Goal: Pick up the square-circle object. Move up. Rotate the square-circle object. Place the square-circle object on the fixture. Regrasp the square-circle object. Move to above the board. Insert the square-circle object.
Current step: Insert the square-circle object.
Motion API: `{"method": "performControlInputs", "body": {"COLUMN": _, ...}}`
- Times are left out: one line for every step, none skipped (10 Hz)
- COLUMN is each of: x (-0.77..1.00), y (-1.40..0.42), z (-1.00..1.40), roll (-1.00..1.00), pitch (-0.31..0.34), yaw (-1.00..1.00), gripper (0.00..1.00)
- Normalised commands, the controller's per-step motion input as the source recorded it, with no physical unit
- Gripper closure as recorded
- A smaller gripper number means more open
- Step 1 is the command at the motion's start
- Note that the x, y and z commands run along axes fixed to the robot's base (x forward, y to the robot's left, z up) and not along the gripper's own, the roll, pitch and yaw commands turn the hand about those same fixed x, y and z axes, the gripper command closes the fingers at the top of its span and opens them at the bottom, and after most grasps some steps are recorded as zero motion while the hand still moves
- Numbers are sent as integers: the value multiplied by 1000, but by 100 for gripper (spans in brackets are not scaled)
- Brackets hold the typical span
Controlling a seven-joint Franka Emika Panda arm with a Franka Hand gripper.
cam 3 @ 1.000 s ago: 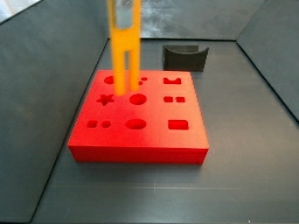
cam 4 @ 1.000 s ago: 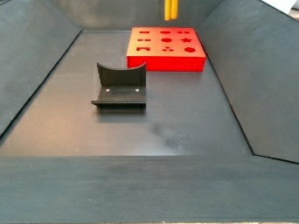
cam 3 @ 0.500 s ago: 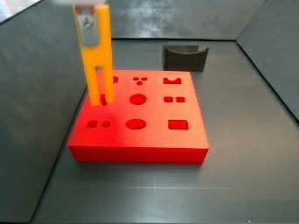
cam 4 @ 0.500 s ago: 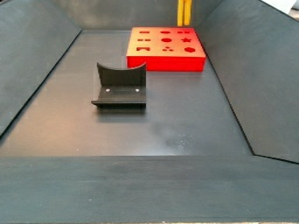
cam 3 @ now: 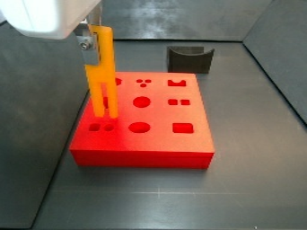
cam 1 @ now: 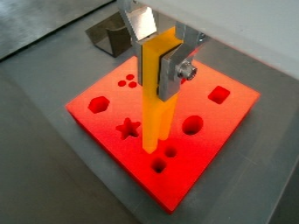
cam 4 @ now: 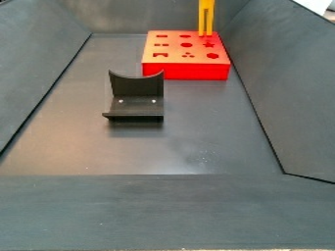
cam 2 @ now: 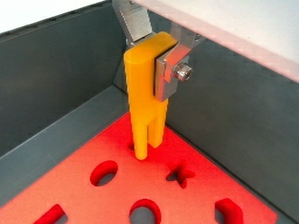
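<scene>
My gripper [cam 3: 92, 40] is shut on the upper part of the square-circle object [cam 3: 99, 76], a long yellow-orange bar held upright. It shows in both wrist views [cam 1: 158, 114] [cam 2: 145, 105] between the silver fingers [cam 1: 174, 68] [cam 2: 173, 67]. The bar's lower end sits at or just above the top face of the red board [cam 3: 162, 135], near two small holes close to the board's edge. I cannot tell whether it touches. The board also shows in the wrist views [cam 1: 222, 118] [cam 2: 128, 188] and the far side view [cam 4: 177, 67], with the bar [cam 4: 206, 18] above it.
The dark fixture [cam 4: 133, 96] stands on the grey floor apart from the board; it also shows behind the board [cam 3: 189, 58] and in a wrist view [cam 1: 108, 37]. Sloping grey walls [cam 4: 39, 78] enclose the floor on all sides.
The gripper has carried the bar sideways across the board toward its edge and lowered it, so the gripper body now shows in the side view.
</scene>
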Motion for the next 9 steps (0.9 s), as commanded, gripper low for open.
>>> {"method": "performControlInputs", "body": {"x": 0, "y": -117, "z": -166, "roll": 0, "pitch": -7, "yaw": 0, "gripper": 100}}
{"method": "performControlInputs", "body": {"x": -37, "y": -254, "z": -249, "roll": 76, "pitch": -21, "yaw": 0, "gripper": 100}}
{"method": "performControlInputs", "body": {"x": -117, "y": -337, "z": -320, "roll": 136, "pitch": 0, "yaw": 0, "gripper": 100}}
{"method": "performControlInputs", "body": {"x": -186, "y": -251, "z": -140, "roll": 97, "pitch": -40, "yaw": 0, "gripper": 100}}
{"method": "performControlInputs", "body": {"x": -106, "y": 0, "z": 0, "roll": 0, "pitch": -84, "yaw": 0, "gripper": 100}}
{"method": "performControlInputs", "body": {"x": -20, "y": 34, "z": 0, "roll": -41, "pitch": -13, "yaw": 0, "gripper": 100}}
{"method": "performControlInputs", "body": {"x": -109, "y": 37, "z": -91, "roll": -49, "pitch": -109, "yaw": 0, "gripper": 100}}
{"method": "performControlInputs", "body": {"x": -31, "y": 0, "z": -294, "roll": -80, "pitch": -316, "yaw": 0, "gripper": 100}}
{"method": "performControlInputs", "body": {"x": 0, "y": 3, "z": -317, "roll": -100, "pitch": -403, "yaw": 0, "gripper": 100}}
